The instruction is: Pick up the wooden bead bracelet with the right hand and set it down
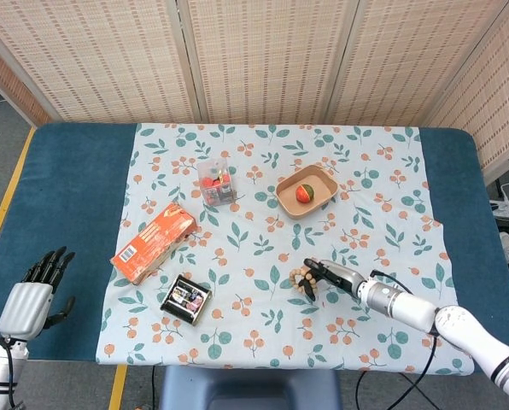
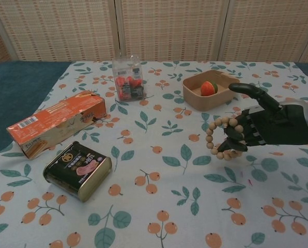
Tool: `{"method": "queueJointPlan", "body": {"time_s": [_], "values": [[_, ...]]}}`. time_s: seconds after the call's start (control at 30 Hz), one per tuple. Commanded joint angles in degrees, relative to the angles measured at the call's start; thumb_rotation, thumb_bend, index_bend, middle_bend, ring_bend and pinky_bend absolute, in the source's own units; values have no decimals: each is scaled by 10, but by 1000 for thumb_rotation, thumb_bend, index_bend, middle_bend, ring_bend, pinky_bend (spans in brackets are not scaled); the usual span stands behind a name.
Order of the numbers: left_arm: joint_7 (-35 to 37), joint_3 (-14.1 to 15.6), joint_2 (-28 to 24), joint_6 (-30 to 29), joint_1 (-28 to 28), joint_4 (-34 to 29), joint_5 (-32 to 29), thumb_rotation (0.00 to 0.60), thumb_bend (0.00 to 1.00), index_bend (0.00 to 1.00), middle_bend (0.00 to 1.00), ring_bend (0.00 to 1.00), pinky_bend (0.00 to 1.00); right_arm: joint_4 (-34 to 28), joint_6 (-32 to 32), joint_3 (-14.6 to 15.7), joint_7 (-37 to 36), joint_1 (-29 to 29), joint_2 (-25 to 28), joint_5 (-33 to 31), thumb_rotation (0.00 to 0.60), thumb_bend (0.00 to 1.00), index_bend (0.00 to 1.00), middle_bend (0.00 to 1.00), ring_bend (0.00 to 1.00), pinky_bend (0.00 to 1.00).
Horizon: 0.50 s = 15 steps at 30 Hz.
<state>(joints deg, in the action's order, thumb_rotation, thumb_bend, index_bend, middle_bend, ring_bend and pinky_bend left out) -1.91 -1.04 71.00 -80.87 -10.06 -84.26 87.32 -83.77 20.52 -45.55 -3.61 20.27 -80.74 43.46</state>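
A cloth with leaves and little orange berries [image 1: 365, 171] is spread over a blue table [image 1: 75, 188]. An orange box [image 2: 56, 124] is laid flat on the cloth. Just in front of it, a dark tin [image 2: 77, 170] is seen. A small clear box with red things inside [image 2: 128, 78] is stood farther back. To its right, a tan bowl [image 2: 193, 98] is placed, and a red and green fruit [image 2: 209, 88] is kept in it.
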Motion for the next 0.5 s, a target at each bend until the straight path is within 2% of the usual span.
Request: {"method": "queueJointPlan", "body": {"time_s": [0.03, 0.17, 0.33, 0.4, 0.43, 0.5], "values": [[-1, 0, 1, 1, 0, 0, -1, 600, 434, 0, 0, 0, 188, 29, 41, -20, 14, -5, -12, -26, 0, 123, 670, 682, 204, 0], [-2, 0, 2, 4, -2, 2, -2, 600, 434, 0, 0, 0, 189, 43, 64, -25, 31, -2, -11, -34, 0, 87, 582, 666, 171, 0], [-1, -1, 1, 2, -1, 1, -3, 600, 434, 0, 0, 0, 191, 46, 70, -28, 52, -1, -8, -38, 0, 38, 371, 541, 118, 0], [0, -1, 0, 2, -1, 1, -3, 600, 434, 0, 0, 0, 191, 42, 63, -27, 60, -5, -10, -40, 0, 44, 338, 513, 100, 0], [0, -1, 0, 2, -1, 1, -3, 600, 434, 0, 0, 0, 191, 40, 61, -29, 62, -9, -12, -44, 0, 91, 331, 505, 87, 0], [1, -1, 1, 3, -1, 1, -3, 600, 434, 0, 0, 0, 191, 36, 55, -32, 65, -20, -21, -55, 0, 251, 331, 504, 74, 0]]}}
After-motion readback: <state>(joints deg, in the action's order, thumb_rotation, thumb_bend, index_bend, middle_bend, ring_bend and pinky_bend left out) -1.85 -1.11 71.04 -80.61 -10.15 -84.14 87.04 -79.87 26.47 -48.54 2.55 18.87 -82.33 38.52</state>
